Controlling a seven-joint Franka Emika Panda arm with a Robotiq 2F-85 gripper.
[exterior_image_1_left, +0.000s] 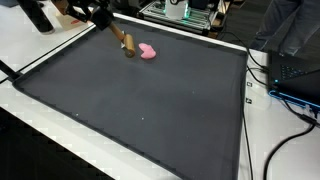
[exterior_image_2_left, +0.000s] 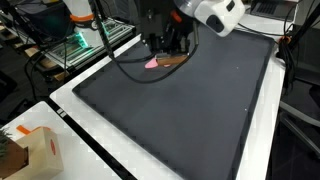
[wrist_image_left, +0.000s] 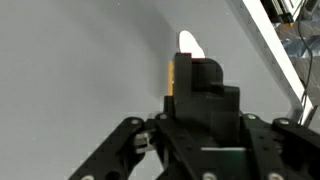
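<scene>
My gripper (exterior_image_1_left: 102, 16) reaches down at the far corner of a dark mat (exterior_image_1_left: 150, 105), shut on a wooden tool (exterior_image_1_left: 128, 49) whose lower end rests at or just above the mat. A small pink object (exterior_image_1_left: 148, 52) lies right beside the tool. In an exterior view the gripper (exterior_image_2_left: 171, 54) hangs under the white wrist, with the wooden tool (exterior_image_2_left: 177, 61) and the pink object (exterior_image_2_left: 153, 62) below it. In the wrist view the tool (wrist_image_left: 200, 85) looks dark with an orange edge and fills the gap between the fingers (wrist_image_left: 120, 150). The pale pink object (wrist_image_left: 188, 44) lies just beyond it.
The mat (exterior_image_2_left: 190, 120) lies on a white table (exterior_image_1_left: 30, 50). Cables (exterior_image_1_left: 285, 100) and a dark device (exterior_image_1_left: 300, 72) lie off one side of the mat. A metal rack (exterior_image_1_left: 180, 12) stands behind the table, and a cardboard box (exterior_image_2_left: 28, 150) sits on a near corner.
</scene>
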